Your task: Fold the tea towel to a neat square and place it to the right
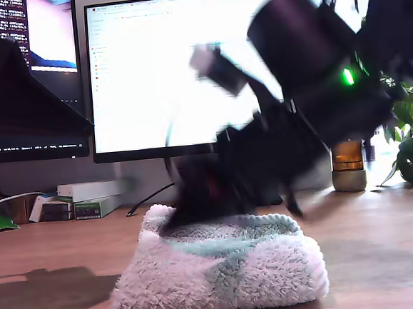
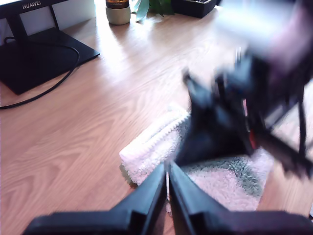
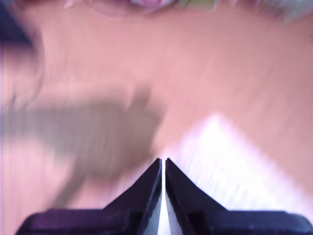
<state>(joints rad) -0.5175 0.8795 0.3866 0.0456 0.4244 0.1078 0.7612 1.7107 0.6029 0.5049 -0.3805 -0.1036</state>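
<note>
Wooden bench [image 1: 386,255] carries a folded, fluffy off-white plush tea towel [image 1: 223,271]. First claw [image 2: 167,169] pressed together over the towel's edge; second claw [image 3: 163,161] also pressed together, near the towel, blurred.

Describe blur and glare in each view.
Exterior view: an arm is motion-smeared above the sharper tea towel, and the monitor is blown out. First wrist view: the desk is crisp, the arm ahead smeared. Second wrist view: everything but the claw's own fingers is blurred, the towel a white glare.

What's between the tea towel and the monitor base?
Only a black cable beside the monitor base; the rest of desk to the tea towel is bare, first wrist view.
</note>
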